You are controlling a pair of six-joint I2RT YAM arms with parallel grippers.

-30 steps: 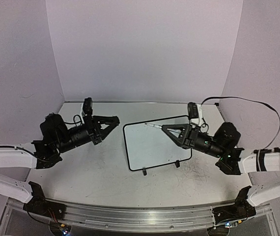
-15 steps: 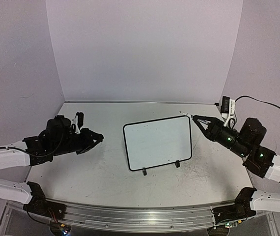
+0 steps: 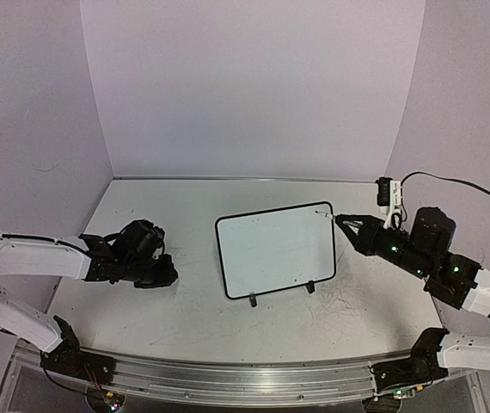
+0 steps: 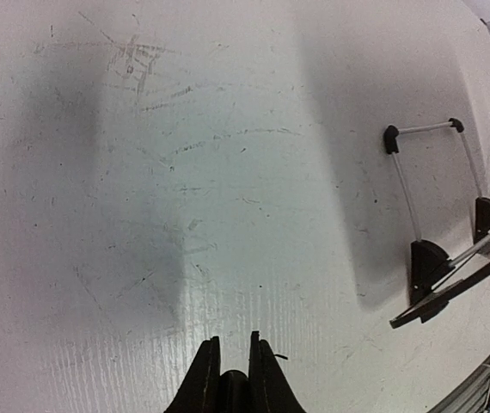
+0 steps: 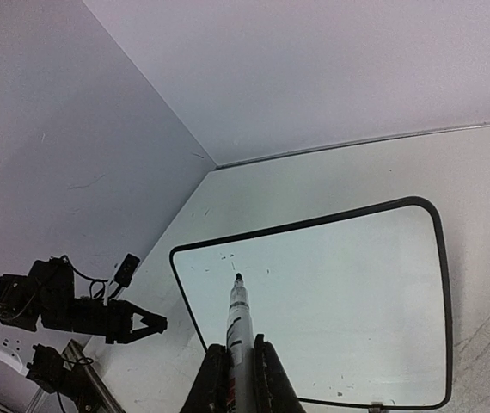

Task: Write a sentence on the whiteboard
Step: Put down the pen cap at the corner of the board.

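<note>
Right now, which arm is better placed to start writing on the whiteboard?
Right: the right gripper holds the marker pointed at the whiteboard; the left gripper is shut on a small black marker cap, off to its side.

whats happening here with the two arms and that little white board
The right gripper is shut on a slim white marker with a black tip, aimed at the small white board with the thin black frame, near its far right corner. I cannot tell if the tip touches. No words show on the board yet, only a few specks. The left gripper is shut on a small black marker cap, low over the scuffed grey table, left of the board.
</note>
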